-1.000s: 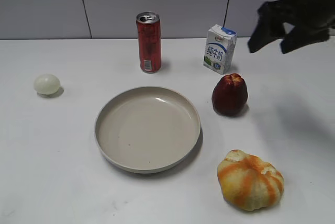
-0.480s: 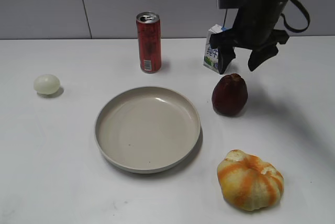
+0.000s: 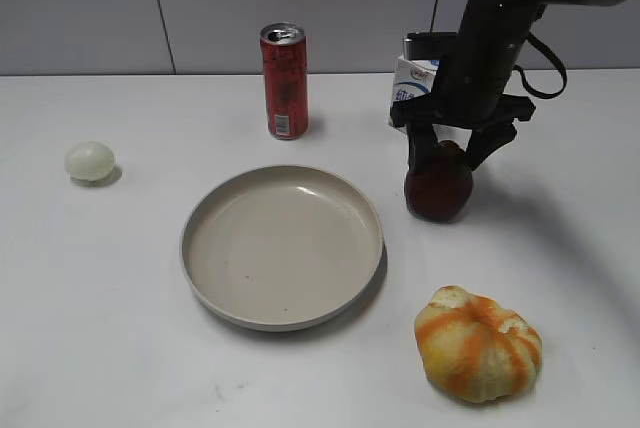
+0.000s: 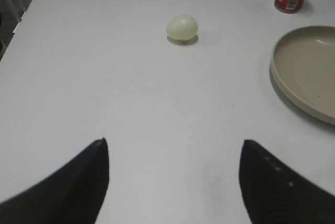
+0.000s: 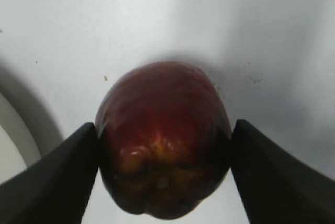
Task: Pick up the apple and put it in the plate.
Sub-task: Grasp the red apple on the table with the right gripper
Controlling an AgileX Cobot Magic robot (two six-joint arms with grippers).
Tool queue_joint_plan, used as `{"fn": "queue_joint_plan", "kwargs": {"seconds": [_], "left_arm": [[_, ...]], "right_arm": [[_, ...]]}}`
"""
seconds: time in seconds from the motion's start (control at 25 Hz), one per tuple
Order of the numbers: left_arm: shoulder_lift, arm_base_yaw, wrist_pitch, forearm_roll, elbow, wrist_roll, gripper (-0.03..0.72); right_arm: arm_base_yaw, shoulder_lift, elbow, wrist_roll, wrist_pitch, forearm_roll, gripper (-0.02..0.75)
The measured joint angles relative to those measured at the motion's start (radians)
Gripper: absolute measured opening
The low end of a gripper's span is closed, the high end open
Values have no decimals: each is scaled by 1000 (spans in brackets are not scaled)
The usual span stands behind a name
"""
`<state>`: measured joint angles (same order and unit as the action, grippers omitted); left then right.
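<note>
The dark red apple (image 3: 438, 188) rests on the white table, right of the beige plate (image 3: 190, 248). My right gripper (image 3: 450, 156) is lowered over it, open, one finger on each side of the fruit. In the right wrist view the apple (image 5: 163, 140) fills the gap between the two fingers of the gripper (image 5: 165, 125), and they sit right against its sides. The plate is empty. My left gripper (image 4: 174, 143) is open and empty above bare table. It is out of the exterior view. The plate's rim (image 4: 309, 72) lies to its right.
A red can (image 3: 284, 81) stands behind the plate. A milk carton (image 3: 410, 88) stands behind the apple, partly hidden by my right arm. An orange-and-yellow pumpkin-like thing (image 3: 478, 343) lies at the front right. A pale egg-like ball (image 3: 89, 161) lies at the left.
My right arm has swung in from the upper right and come down over the apple, so its fingers now straddle it. The apple has not moved.
</note>
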<state>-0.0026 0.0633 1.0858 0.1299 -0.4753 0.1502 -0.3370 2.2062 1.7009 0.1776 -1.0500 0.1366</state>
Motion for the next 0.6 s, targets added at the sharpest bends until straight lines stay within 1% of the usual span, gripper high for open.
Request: {"fn": "queue_joint_plan", "kwargs": {"seconds": [0.04,0.2,0.4,0.48,0.6], "left_arm": [[0,0,0,0,0,0,589],[0,0,0,0,0,0,589],[0,0,0,0,0,0,589],[0,0,0,0,0,0,589],[0,0,0,0,0,0,589]], "right_arm": [[0,1,1,0,-4,0,547],[0,11,31,2,-39,-9,547],[-9,26,146,3,-141,-40,546],[-33,4,195,3,-149,-50,546],[-106,-47,223,3,-150,-51,546]]}}
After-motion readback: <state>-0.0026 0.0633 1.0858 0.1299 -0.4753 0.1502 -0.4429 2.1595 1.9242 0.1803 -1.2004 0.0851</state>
